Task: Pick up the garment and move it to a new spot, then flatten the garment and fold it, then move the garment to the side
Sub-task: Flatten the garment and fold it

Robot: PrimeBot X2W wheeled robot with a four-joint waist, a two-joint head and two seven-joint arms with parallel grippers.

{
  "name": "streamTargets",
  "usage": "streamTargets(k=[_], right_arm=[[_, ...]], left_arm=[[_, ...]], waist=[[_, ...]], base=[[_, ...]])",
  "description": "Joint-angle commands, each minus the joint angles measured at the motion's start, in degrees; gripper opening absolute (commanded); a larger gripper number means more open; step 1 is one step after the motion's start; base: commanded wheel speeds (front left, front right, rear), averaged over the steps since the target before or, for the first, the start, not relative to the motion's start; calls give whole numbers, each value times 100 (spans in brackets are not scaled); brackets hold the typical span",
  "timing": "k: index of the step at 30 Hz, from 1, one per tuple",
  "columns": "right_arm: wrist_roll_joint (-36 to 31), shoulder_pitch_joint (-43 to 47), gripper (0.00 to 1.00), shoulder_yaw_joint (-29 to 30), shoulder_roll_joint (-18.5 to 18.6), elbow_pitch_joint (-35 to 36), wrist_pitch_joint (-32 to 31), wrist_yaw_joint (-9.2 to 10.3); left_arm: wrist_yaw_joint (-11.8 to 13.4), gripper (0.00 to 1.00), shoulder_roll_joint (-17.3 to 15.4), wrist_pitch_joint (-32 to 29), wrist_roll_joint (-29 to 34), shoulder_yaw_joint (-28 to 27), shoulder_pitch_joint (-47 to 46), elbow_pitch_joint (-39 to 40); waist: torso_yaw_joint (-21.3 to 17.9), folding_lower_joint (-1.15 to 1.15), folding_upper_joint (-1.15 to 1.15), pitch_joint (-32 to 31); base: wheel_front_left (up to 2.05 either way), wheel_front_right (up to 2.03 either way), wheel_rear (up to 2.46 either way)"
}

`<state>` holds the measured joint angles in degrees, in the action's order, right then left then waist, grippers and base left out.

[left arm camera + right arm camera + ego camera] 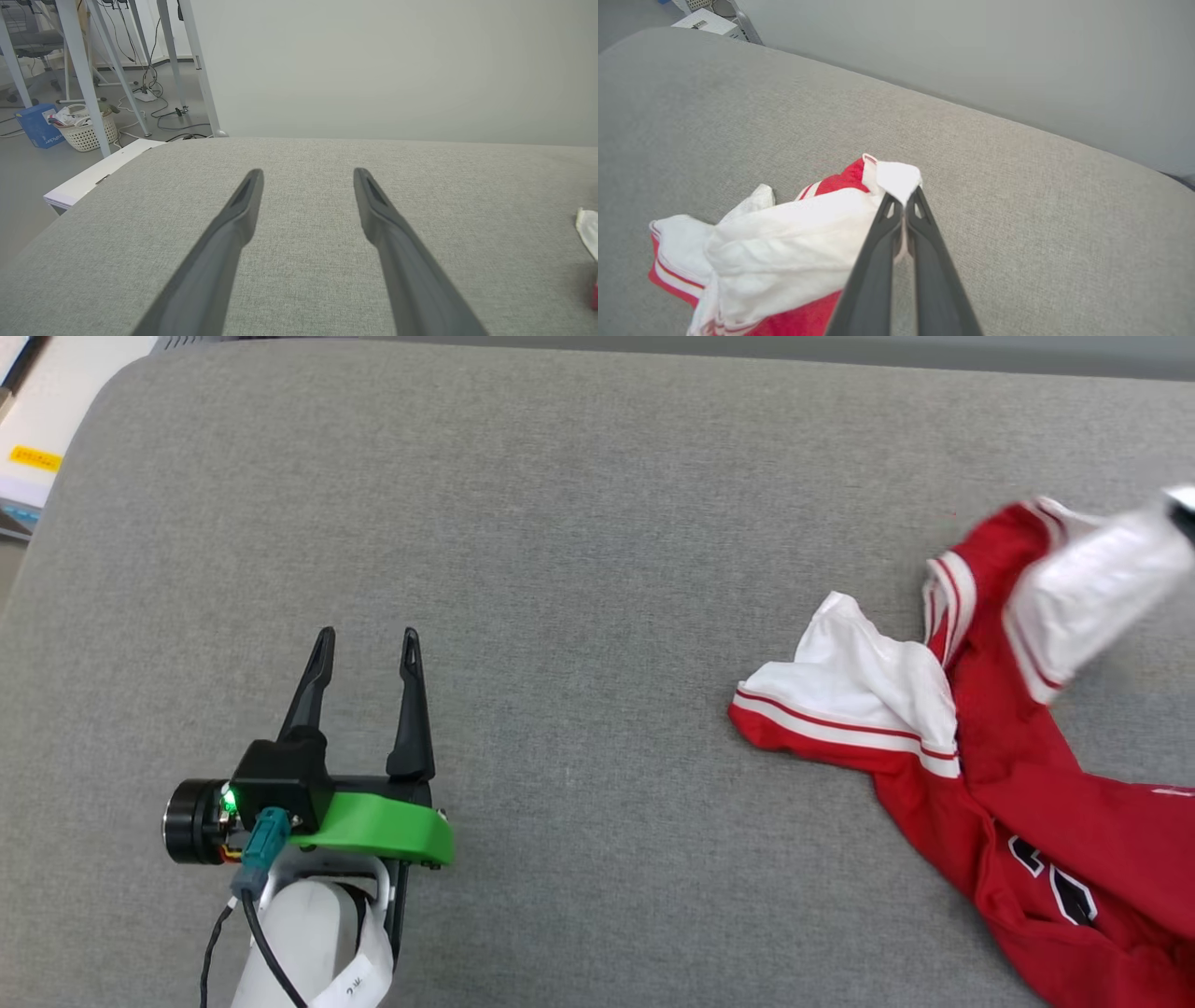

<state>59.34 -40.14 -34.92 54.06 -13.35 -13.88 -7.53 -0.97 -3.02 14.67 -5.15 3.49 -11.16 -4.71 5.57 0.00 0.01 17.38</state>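
My right pincer (903, 198) is clamping down tight on a little tab of white fabric at the edge of the garment (1027, 803), with just a small corner poking out past the tips. The shirt is sitting at the right side of the grey cushion (560, 523). One white sleeve (1092, 588) is getting pulled up toward my pincer, while the other sleeve and the red body are lying crumpled on the cushion. Part of the black lettering is showing near the bottom right.

My left pincer (367, 635) is hanging wide open over bare cushion, well apart from the shirt and holding nothing.

Here's what's worrying me: I'm only biting a thin bit of sleeve. Once the whole shirt is hanging off it, I'm guessing the fabric could slide right out. Also, lifting by one sleeve is probably going to leave it dangling twisted, so it could land bunched up and be a pain to flatten. Dragging it across this grippy-looking weave could tug it loose too.
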Motion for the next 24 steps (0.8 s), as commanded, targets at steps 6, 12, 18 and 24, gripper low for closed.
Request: streamTargets(k=[6, 12, 18, 24], right_arm=[[129, 993, 0, 702, 32, -1129, 69, 4], [116, 1445, 0, 958, -356, -2299, -23, 4], [-38, 1430, 0, 1001, -864, -3094, -16, 4], [-332, 1244, 100, 1204, -886, -2876, 1016, 4]], left_arm=[[-89, 100, 14, 33, 83, 1, -56, 67], [-96, 100, 14, 33, 65, 35, -196, 74], [-93, 100, 14, 33, 72, 38, -271, 29], [-127, 100, 2, 33, 161, -103, -201, -3]], waist=[[-12, 0, -1, 210], [63, 0, -1, 482], [88, 0, -1, 535], [-13, 0, -1, 223]], base=[[0, 0, 0], [0, 0, 0], [0, 0, 0], [0, 0, 0]])
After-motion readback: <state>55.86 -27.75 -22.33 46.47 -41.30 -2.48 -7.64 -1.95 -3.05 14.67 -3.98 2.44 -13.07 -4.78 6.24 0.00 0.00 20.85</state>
